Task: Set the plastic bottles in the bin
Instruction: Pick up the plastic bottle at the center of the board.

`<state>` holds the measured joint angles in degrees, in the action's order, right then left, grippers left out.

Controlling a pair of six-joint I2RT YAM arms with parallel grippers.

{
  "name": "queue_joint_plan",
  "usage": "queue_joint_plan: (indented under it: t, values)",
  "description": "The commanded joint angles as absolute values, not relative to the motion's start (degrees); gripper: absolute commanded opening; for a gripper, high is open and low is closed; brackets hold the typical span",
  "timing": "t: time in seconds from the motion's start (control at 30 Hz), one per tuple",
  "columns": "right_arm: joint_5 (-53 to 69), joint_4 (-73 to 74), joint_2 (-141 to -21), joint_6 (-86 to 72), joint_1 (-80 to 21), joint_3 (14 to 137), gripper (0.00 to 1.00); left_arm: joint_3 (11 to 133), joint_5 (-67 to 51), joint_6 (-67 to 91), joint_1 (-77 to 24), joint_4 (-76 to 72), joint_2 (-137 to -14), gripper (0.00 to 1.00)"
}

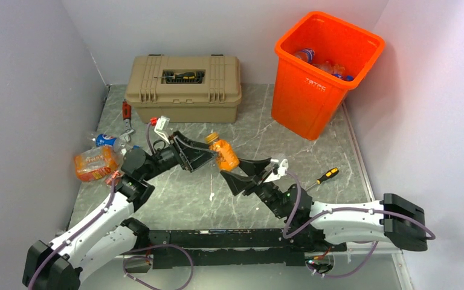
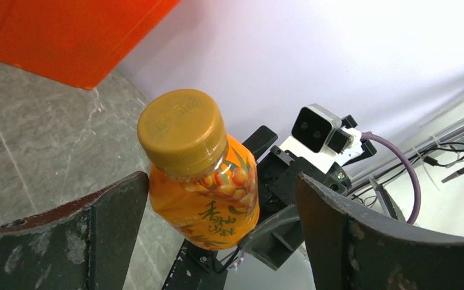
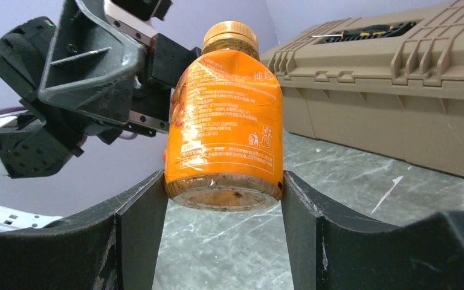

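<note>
Mid-frame in the top view, the orange bottle (image 1: pixel 223 154) is held up between both arms, cap tilted to the upper left. R gripper (image 3: pixel 223 181) pinches it at the base, one finger pressed on each side, and that's what carries it. L gripper (image 2: pixel 220 184) stands spread wide round the cap end: one finger just beside the label, the other well apart, so no hold there.

Reads like a handover. L arm sits by the loose bottles (image 1: pixel 96 162) at the left edge, R arm nearer the bin (image 1: pixel 305 96) at upper right, w/ binned bottles (image 1: pixel 314 57) showing inside. The base grip leaves the neck free, prob. so L can take hold there.

Risk: the grip's low on a tallish bottle, so it could tip as L takes hold.
</note>
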<state>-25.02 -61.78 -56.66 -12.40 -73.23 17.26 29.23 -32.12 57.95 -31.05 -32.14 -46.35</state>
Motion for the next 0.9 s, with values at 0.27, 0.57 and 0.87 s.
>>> queue_joint_plan:
  t: [0.27, 0.57, 0.87]
  values:
    - [-22.7, -69.3, -63.5, -13.9, -73.7, 21.9, 0.00, 28.3, -34.8, 58.1, -34.3, -37.9, -49.7, 0.79]
    - [-22.9, -63.7, -63.2, -15.2, -73.8, 23.6, 0.12, 28.2, -35.8, 57.3, -35.0, -39.6, -49.0, 0.33]
    - [-22.9, -21.7, -47.5, -14.8, -73.7, 32.8, 1.00, 40.4, -27.4, 33.8, -34.9, -7.4, -38.8, 0.00]
